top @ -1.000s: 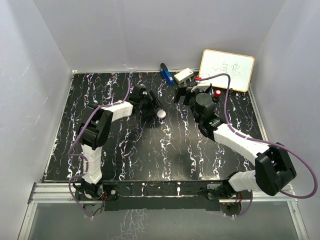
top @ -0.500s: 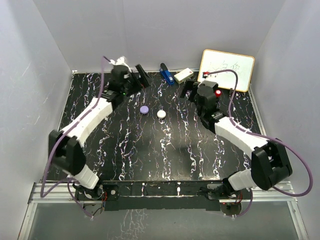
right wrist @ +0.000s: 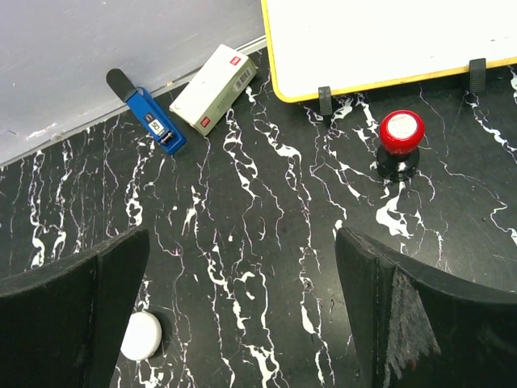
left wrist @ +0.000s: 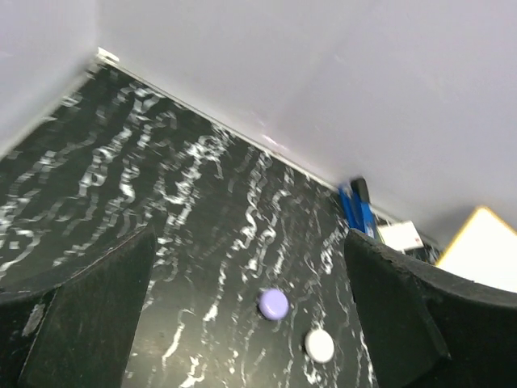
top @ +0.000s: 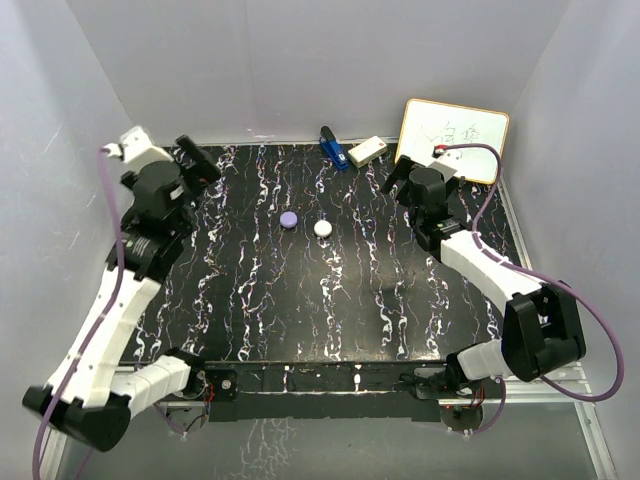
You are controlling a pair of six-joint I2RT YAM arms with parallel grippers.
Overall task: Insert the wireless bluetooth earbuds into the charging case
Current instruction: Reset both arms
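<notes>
Two round pebble-like cases lie shut at the middle back of the black marbled table: a purple case (top: 289,219) and a white case (top: 323,228) just right of it. No earbuds show in any view. My left gripper (top: 195,165) is raised at the far left, open and empty; its view looks down on the purple case (left wrist: 274,303) and the white case (left wrist: 320,345) well ahead of the gripper (left wrist: 249,275). My right gripper (top: 405,178) is open and empty at the back right. In its view the gripper (right wrist: 242,267) is over bare table, with the white case (right wrist: 142,336) by its left finger.
A yellow-framed whiteboard (top: 455,140) leans at the back right, with a red-capped knob (right wrist: 400,141) in front of it. A blue stapler-like tool (top: 332,148) and a small white box (top: 367,151) lie by the back wall. White walls close in three sides.
My left arm has lifted off the cases and swung to the far left, uncovering the purple case. My right gripper has drawn back to the right, away from the cases.
</notes>
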